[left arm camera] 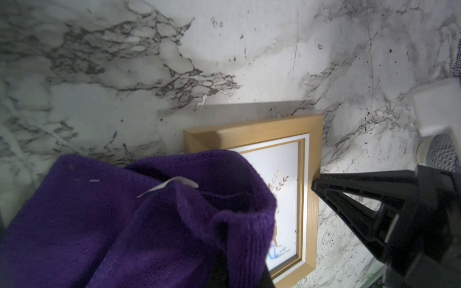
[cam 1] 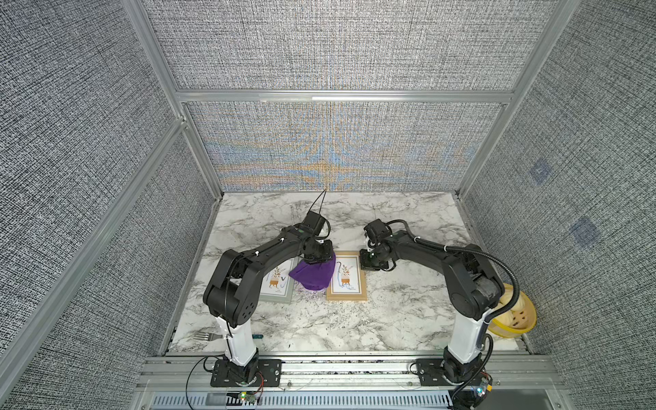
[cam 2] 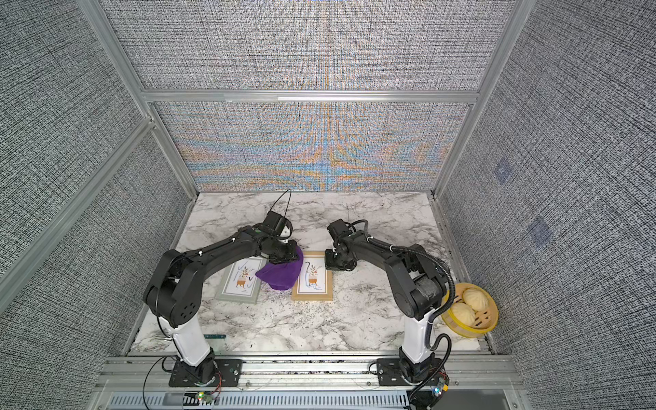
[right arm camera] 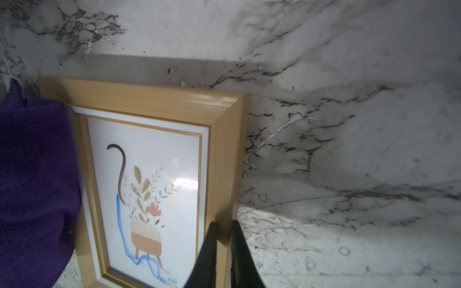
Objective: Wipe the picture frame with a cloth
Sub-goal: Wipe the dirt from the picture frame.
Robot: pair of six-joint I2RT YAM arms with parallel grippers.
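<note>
- At the far left, near the front edge of the marble surface [cam 1: 355, 326], I see a fork [cam 1: 207, 335]. It lies flat beside the base of my left arm.
- Next comes a gray picture frame [cam 1: 280, 289], lying flat. My left arm reaches over it and hides part of it. I see black pen marks on its glass.
- My left fingers [cam 1: 315, 260] point down. They are squeezed tight on the top of the cloth [cam 1: 312, 275].
- The cloth is deep purple and all bunched up. It hangs from those fingers between the two frames. From above, it covers the right edge of the gray frame and the left edge of the wooden picture frame [cam 1: 348, 284]. I cannot tell if its bottom touches the surface.
- The wooden picture frame lies flat near the middle of the surface, just right of the cloth. In the right wrist view I see a plant in a pot behind the glass. A dark curly mark and a wavy blue line run across it.
- My right fingers [right arm camera: 212, 249] are down at the right side of that frame, near its far corner. They are almost together, and their tips are at the frame's right edge.
- At the far right, by the front corner, sits a yellow basket [cam 2: 491, 321] with two pale buns [cam 2: 475, 297] in it. It is well apart from both frames.
</note>
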